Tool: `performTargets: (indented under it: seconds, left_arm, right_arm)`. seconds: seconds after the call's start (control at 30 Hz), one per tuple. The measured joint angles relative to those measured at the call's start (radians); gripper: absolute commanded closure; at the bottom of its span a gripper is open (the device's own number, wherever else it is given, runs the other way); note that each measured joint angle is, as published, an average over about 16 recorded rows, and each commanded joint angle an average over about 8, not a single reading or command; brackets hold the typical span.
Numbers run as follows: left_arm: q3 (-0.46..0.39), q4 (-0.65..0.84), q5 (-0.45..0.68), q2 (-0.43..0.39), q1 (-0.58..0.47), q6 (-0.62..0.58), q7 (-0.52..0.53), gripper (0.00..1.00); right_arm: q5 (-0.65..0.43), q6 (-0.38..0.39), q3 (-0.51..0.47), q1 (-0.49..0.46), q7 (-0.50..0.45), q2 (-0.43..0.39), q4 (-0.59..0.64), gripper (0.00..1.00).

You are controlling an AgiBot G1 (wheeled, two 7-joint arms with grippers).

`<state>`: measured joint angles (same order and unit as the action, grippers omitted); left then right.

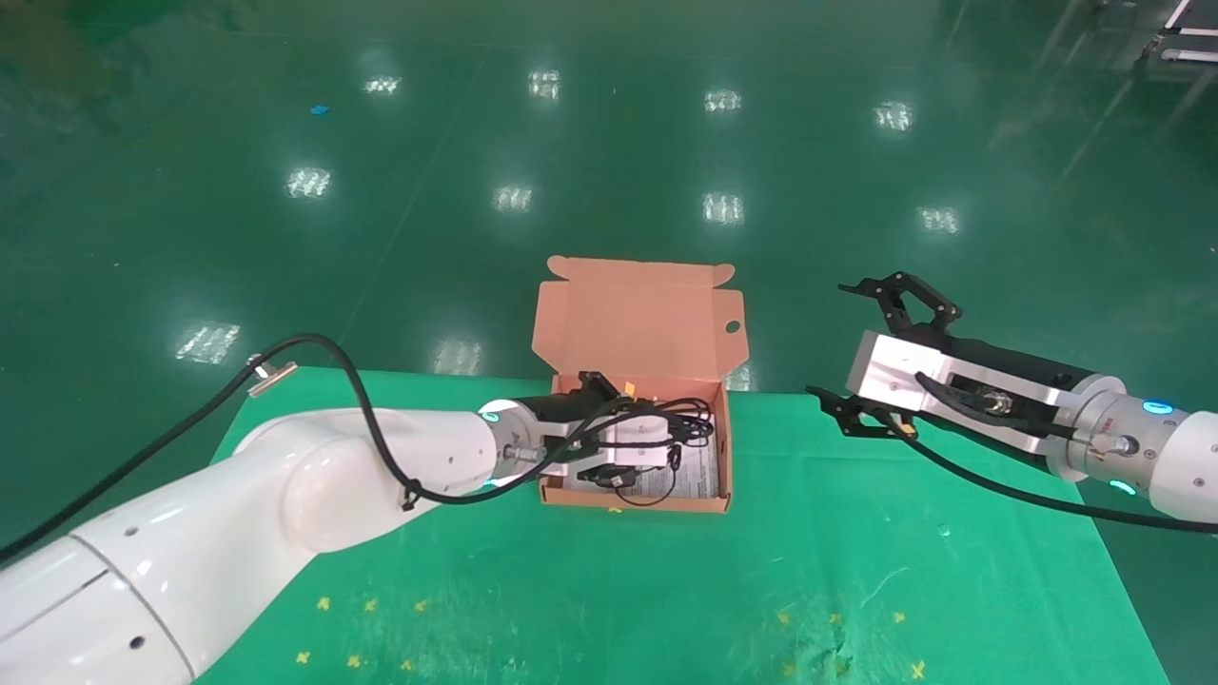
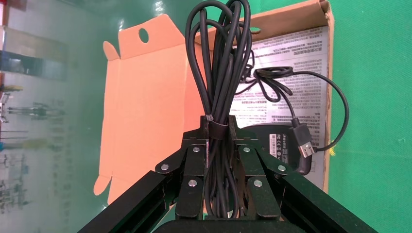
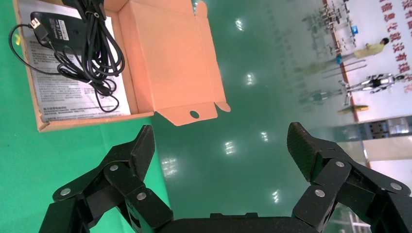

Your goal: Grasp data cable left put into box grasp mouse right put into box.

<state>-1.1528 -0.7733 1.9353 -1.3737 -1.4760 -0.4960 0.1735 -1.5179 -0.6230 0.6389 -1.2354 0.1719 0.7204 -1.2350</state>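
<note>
The salmon-orange box [image 1: 726,447] stands open at the table's far edge, its lid [image 1: 638,319] raised. My left gripper [image 1: 657,433] is over the box, shut on the data cable [image 2: 218,73], a tied black bundle held at its strap between the fingers [image 2: 217,127]. The loops hang over the printed sheet [image 2: 291,53]. The mouse [image 2: 265,138] lies in the box upside down, pale label showing, with its thin cord and USB plug [image 2: 302,140] beside it. It also shows in the right wrist view [image 3: 53,26]. My right gripper [image 1: 828,338] [image 3: 221,145] is open and empty, right of the box.
A green mat [image 1: 761,571] covers the table, with small yellow crosses near the front. The mat's far edge runs just behind the box; beyond it is glossy green floor [image 1: 666,143]. My left arm's black hose [image 1: 362,400] loops above the mat.
</note>
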Motion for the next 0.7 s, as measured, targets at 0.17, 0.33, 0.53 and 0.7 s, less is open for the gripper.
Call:
performTargets:
  seconds: [0.17,0.33,0.53,0.7]
  left_arm:
    - [-0.024,0.005,-0.022,-0.001,-0.007,0.010,-0.003,0.00]
    - [-0.027,0.006,-0.025,-0.001,-0.008,0.012,-0.004,0.00]
    - [-0.018,0.004,-0.017,0.000,-0.006,0.008,-0.004,0.00]
    - [-0.013,-0.004,-0.015,0.008,-0.006,0.006,-0.001,0.00]
  right_arm:
    - [-0.019,0.010,0.006,0.004,-0.026,-0.007,-0.021,0.00]
    - [-0.021,0.012,0.007,0.005,-0.027,-0.008,-0.022,0.00]
    - [-0.016,0.009,0.006,0.003,-0.021,-0.004,-0.013,0.00]
    - [-0.012,0.008,0.004,0.001,-0.018,-0.002,-0.009,0.00]
